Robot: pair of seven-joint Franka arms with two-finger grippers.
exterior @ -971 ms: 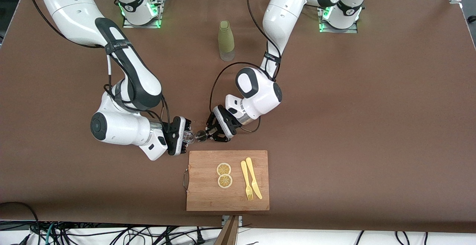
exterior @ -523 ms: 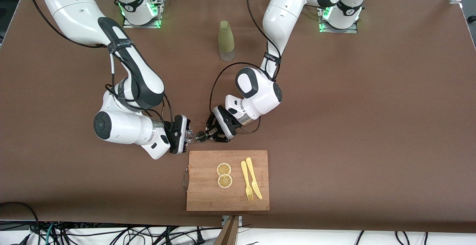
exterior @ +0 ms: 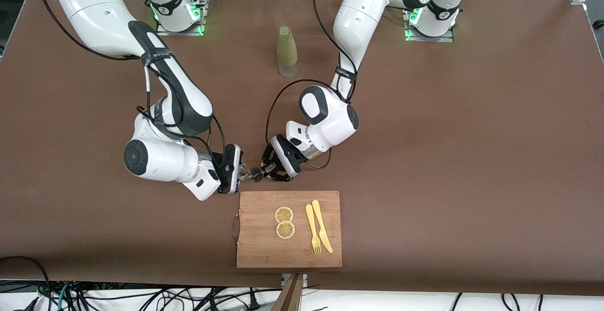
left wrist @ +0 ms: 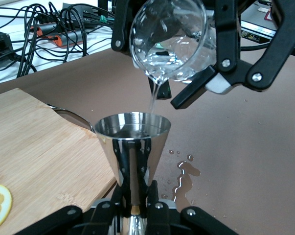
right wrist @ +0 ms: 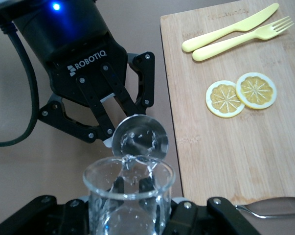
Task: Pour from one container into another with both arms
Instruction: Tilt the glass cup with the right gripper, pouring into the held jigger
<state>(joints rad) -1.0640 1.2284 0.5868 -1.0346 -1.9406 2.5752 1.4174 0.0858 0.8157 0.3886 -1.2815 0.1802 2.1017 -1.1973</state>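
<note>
1. The right gripper (exterior: 238, 175) is clamped on a clear glass beaker (left wrist: 169, 41), tipped so that its lip hangs over the steel jigger (left wrist: 132, 147).
2. A thin stream of water (left wrist: 153, 95) falls from the beaker into the jigger's cup.
3. The left gripper (exterior: 263, 172) is closed on the jigger's narrow waist and holds it upright above the table (exterior: 472, 160), just off the edge of the cutting board (exterior: 264, 249) that faces the arms' bases.
4. A small puddle (left wrist: 184, 176) lies on the table beside the jigger.
5. On the board lie two lemon slices (exterior: 284, 222), touching, and next to them a yellow plastic fork (exterior: 312, 231) and knife (exterior: 322, 226).
6. A green bottle (exterior: 286, 51) stands upright near the table's base-side edge, between the two arm bases.
</note>
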